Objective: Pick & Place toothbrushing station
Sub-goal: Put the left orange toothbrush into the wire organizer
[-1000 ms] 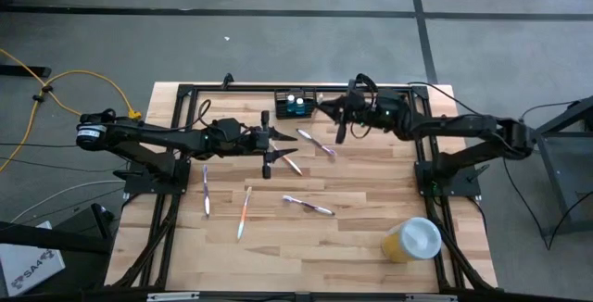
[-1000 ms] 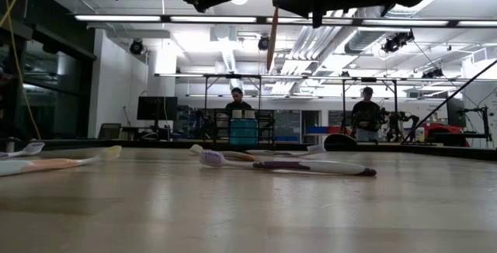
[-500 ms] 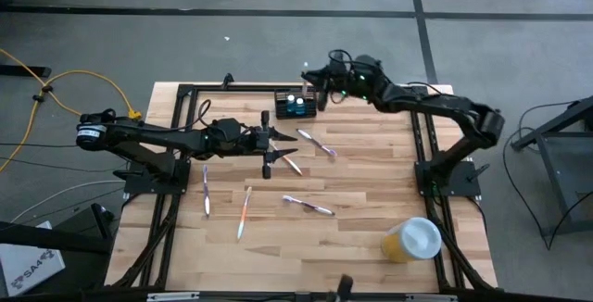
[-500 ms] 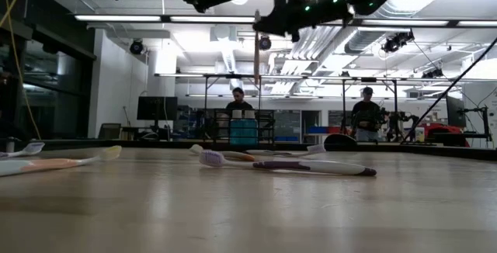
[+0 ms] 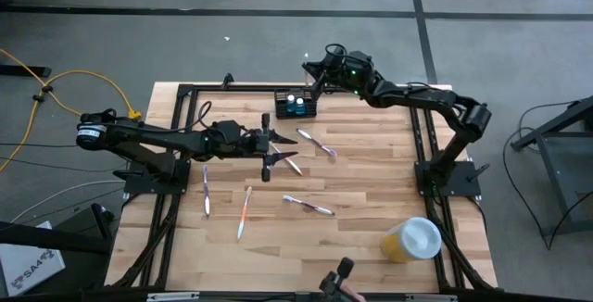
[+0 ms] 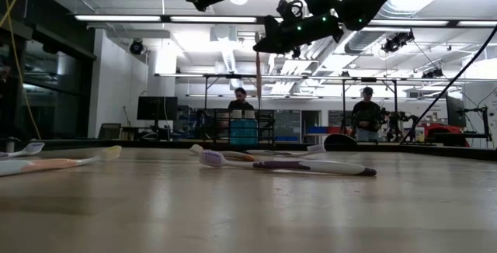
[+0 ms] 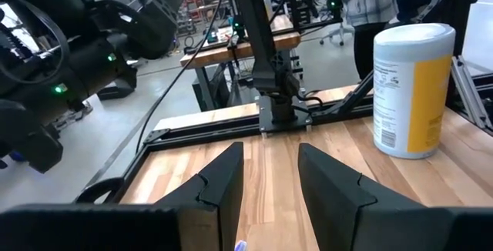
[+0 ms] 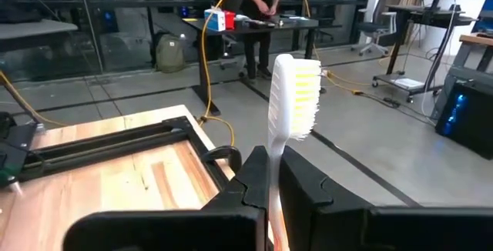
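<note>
The toothbrushing station (image 5: pixel 295 105), a small black caddy with blue items in it, stands at the table's far edge. My right gripper (image 5: pixel 311 73) hovers high, just beyond the caddy's far right corner. It is shut on a toothbrush with a white and yellow head (image 8: pixel 295 97). My left gripper (image 5: pixel 271 151) stays level over the table's middle, fingers open (image 7: pixel 269 182), with nothing between them. Several toothbrushes lie flat on the wood: (image 5: pixel 206 189), (image 5: pixel 245 211), (image 5: pixel 308 206), (image 5: pixel 317 143). My right gripper pinches the toothbrush's neck (image 8: pixel 273 155), just below the head, between its two fingers. The fingers come in level and lie across the brush. The brush stands upright and clear of everything, head above the fingers and handle (image 6: pixel 258 74) hanging below them.
A yellow cup with a white lid (image 5: pixel 412 240) stands near the right front corner, and it also shows in the left wrist view (image 7: pixel 412 89). Black frame rails (image 5: pixel 181 135) run along both sides. People stand in the room behind (image 6: pixel 365 117).
My right gripper has swung toward the table's far edge and left. It began over the wood to the right of the caddy and now hovers beside the caddy's far right corner. The toothbrush has come with it, still upright and lifted clear.
</note>
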You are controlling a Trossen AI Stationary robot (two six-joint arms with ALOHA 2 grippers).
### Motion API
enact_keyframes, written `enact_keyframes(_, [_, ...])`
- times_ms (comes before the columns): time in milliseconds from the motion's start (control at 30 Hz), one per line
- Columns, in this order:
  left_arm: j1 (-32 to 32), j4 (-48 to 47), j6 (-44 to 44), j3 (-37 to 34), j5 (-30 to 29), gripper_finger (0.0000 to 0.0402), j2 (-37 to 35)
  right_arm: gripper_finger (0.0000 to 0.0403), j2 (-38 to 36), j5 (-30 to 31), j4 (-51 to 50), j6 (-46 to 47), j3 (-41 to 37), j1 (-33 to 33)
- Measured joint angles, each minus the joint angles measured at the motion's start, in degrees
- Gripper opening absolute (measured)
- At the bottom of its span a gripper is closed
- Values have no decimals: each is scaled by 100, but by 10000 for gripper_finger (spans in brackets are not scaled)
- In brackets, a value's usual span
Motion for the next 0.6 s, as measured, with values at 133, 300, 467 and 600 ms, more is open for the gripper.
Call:
enact_keyframes(133, [2,-2,0,0,-2,120,0,5,0,174,137,-8,-130,64])
enact_keyframes(300, [0,-2,2,0,0,120,0,5,5,432,606,-114,-479,159])
enact_keyframes(467, [0,-2,2,0,0,120,0,5,4,466,780,-5,-665,129])
enact_keyframes(600, [0,-2,2,0,-1,120,0,5,4,472,863,35,-805,73])
